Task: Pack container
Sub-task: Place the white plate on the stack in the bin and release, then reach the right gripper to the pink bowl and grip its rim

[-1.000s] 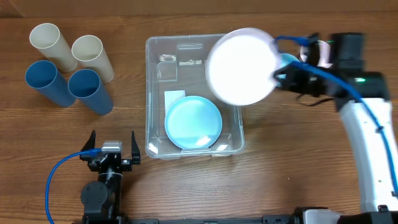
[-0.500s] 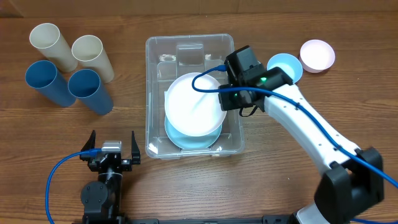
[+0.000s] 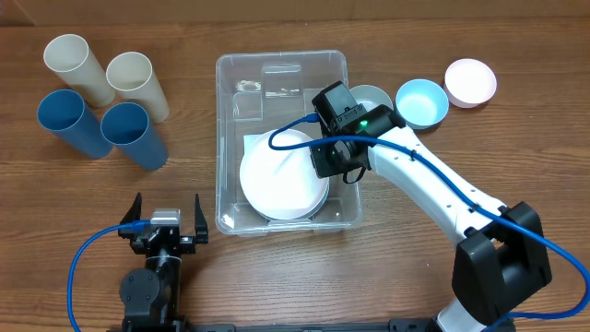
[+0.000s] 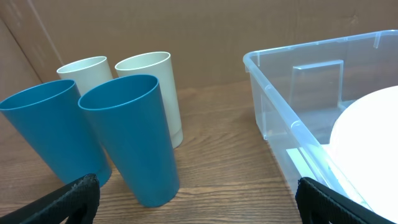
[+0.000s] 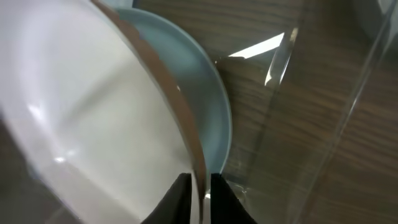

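Overhead view: the container (image 3: pixel 219 129) surrounds the narrow jaws of the right gripper (image 5: pixel 200 190), which pinch the rim of a white plate (image 3: pixel 277 180) tilted over a blue plate (image 5: pixel 214 106) just beneath them. Advised: lower until the plates nest, then release clear of the wall. The right arm reaches in with its wrist pitched down; the left gripper (image 3: pixel 167 205) rests wide open, well apart.
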